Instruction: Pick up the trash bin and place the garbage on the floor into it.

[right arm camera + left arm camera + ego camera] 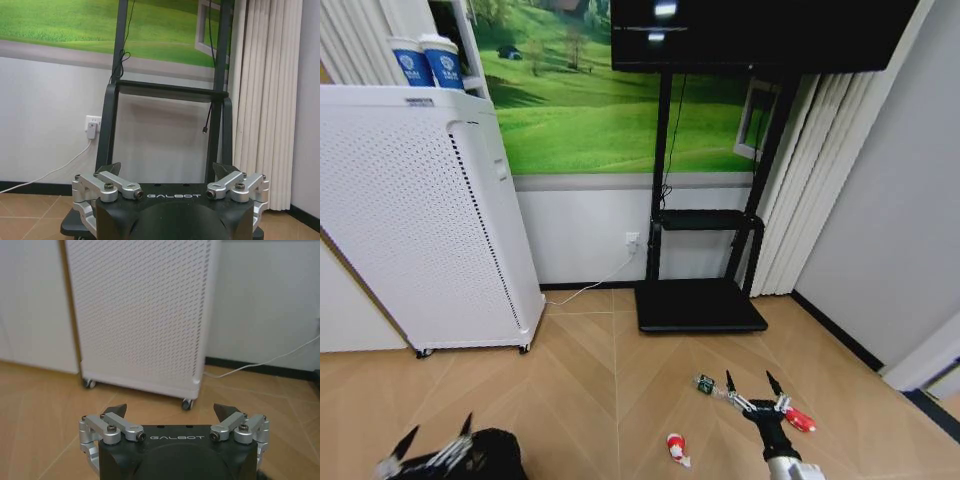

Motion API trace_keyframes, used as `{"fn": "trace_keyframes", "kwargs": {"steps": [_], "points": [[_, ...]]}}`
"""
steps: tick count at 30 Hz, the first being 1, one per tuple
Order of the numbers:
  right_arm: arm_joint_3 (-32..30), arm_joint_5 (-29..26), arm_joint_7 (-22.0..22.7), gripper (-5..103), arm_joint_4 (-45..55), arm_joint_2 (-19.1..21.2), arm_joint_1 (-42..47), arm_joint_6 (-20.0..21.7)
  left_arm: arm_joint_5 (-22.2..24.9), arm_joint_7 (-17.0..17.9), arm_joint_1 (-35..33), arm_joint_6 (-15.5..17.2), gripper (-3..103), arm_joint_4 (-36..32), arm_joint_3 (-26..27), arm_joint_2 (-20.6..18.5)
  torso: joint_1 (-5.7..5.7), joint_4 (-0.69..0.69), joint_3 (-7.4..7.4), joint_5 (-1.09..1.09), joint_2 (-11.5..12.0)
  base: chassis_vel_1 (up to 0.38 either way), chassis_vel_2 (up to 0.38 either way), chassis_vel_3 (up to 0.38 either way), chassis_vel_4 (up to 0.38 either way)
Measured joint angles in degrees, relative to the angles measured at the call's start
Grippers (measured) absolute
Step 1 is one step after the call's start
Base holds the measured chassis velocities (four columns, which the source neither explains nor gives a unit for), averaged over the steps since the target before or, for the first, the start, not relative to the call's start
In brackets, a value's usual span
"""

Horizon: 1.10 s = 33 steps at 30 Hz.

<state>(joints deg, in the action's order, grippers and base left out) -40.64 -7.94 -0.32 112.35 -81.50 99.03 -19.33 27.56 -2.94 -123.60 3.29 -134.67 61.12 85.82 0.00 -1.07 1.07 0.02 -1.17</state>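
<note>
Your left gripper point(435, 437) sits at about seven o'clock in the head view, fingers spread and holding nothing, right at the rim of the trash bin point(490, 455), which shows as a dark shape at the lower edge. From here I can't tell whether a finger already touches that rim. The left wrist view looks past the spread fingertips at the white perforated appliance point(140, 315), not at the bin.

To take the bin well, set one finger inside the rim and one outside, close on the wall itself, and lift straight so it stays upright.

Your right gripper point(756, 385) hangs at five o'clock, also spread and empty, above the floor among the scraps.

Count the garbage: three pieces. One clear plastic bottle with a dark green label just beside the right gripper's left fingertip, one red scrap point(800, 419) near its right side, one red-and-white scrap point(676, 448) lower, toward six o'clock. One bin, two grippers.
</note>
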Motion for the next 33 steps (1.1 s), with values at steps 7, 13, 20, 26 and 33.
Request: {"fn": "trace_keyframes", "kwargs": {"steps": [7, 13, 20, 26, 33], "points": [[0.0, -1.9, -0.2, 100, -3.3, 0.8, -5.6, 1.0, 15.4, 7.1, -10.8, -5.0, 96, 4.4, 1.8, 1.6, 0.0, 0.0, 0.14, -0.03, -0.2, 0.0, 0.0, 0.0, 0.0], [0.7, -3.3, -0.2, 100, -6.6, 0.9, -9.4, 1.3, 14.2, 8.2, -13.7, -5.4, 88, 4.3, -1.8, 3.4, 0.0, 0.0, 0.2, -0.01, -0.2, 0.0, 0.0, 0.0, 0.0], [0.7, -5.0, -0.9, 100, -10.0, 1.3, -10.2, -0.3, 11.7, 7.1, -11.6, -0.2, 92, 6.6, -5.4, 4.5, 0.0, -0.01, 0.25, -0.02, -0.3, 0.0, 0.0, 0.0, 0.0], [0.3, -5.7, -1.1, 100, -11.0, 2.1, -10.4, -1.0, 7.9, 6.1, -8.7, 3.0, 97, 9.1, -7.7, 5.6, 0.0, -0.01, 0.28, -0.02, -0.3, 0.0, 0.0, 0.0, 0.0], [0.4, -5.8, -1.0, 100, -10.4, 2.3, -10.8, -0.4, 6.3, 5.4, -7.4, 2.1, 85, 12.3, -8.4, 5.9, 0.0, 0.0, 0.3, 0.02, -0.3, 0.0, 0.0, 0.0, 0.0]]}}
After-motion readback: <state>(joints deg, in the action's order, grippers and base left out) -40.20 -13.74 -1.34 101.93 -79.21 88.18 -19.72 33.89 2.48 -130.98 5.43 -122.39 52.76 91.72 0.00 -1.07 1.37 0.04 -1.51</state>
